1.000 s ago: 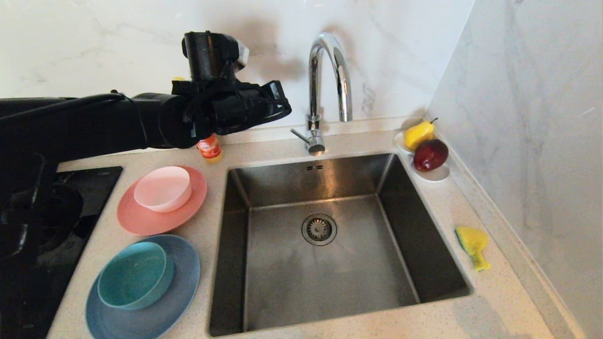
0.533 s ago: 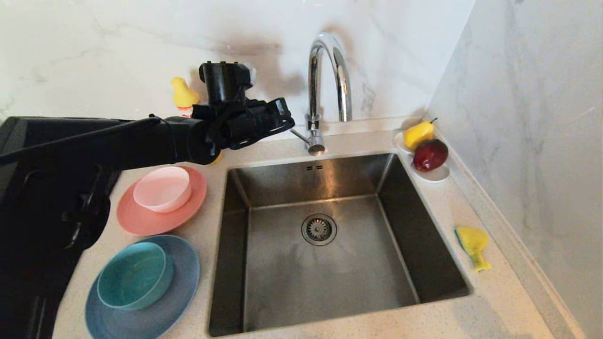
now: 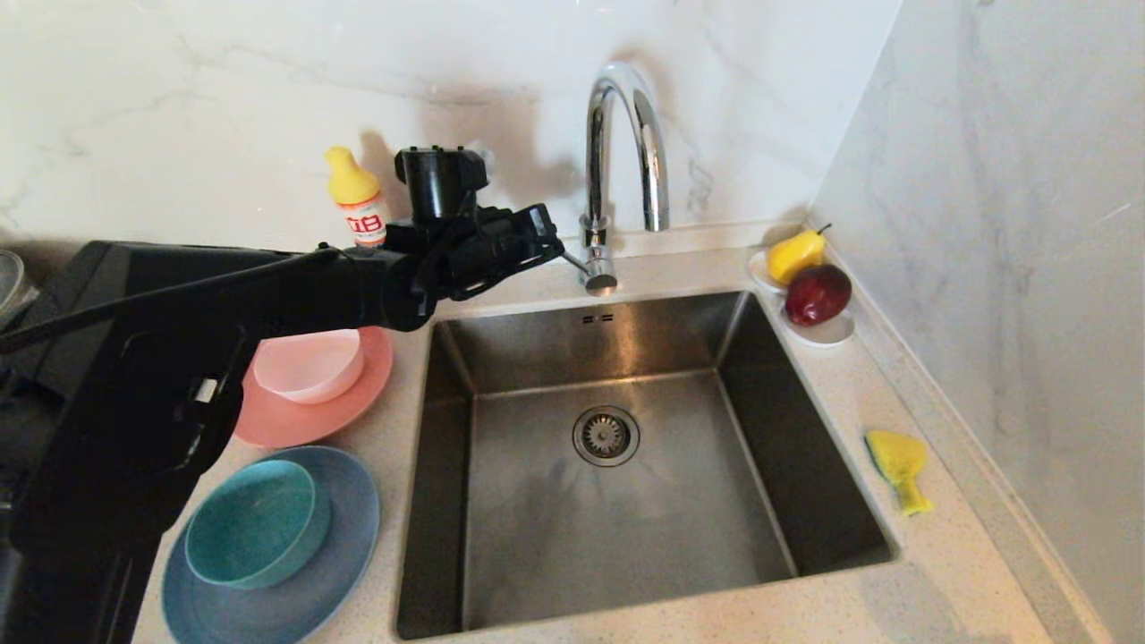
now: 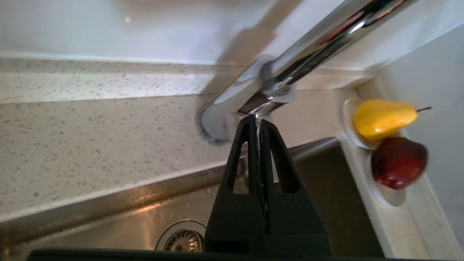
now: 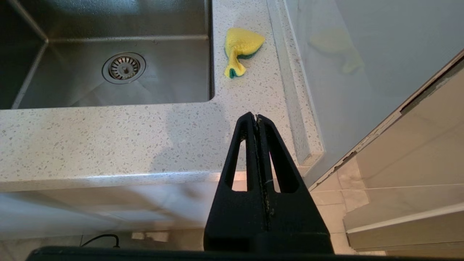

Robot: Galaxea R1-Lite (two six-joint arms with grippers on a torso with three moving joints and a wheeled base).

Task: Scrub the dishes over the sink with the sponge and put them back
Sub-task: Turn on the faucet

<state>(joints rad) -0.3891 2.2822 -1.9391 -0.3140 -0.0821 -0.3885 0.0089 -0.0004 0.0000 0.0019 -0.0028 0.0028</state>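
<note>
The left gripper point(image 3: 553, 240) has come down and now sits by the tap point(image 3: 617, 152), its fingers pressed together and holding nothing. The yellow bottle point(image 3: 356, 199) shows again behind it. The sponge point(image 3: 897, 468) lies on the counter right of the sink point(image 3: 608, 465). The right gripper point(image 5: 256, 117), also pinched closed, waits by the counter's edge.

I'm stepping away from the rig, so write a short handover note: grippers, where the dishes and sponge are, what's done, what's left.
Left gripper: fingers shut, empty, tips at the tap's lever behind the sink.
Right gripper: fingers shut, empty, parked above the counter's front edge.
Dishes: pink bowl on salmon plate, teal bowl on blue plate, all left of the sink.
Sponge: on the counter right of the sink, untouched.
Done: nothing scrubbed; no water visibly running.
Left: all four dishes to scrub over the sink and put back.
</note>
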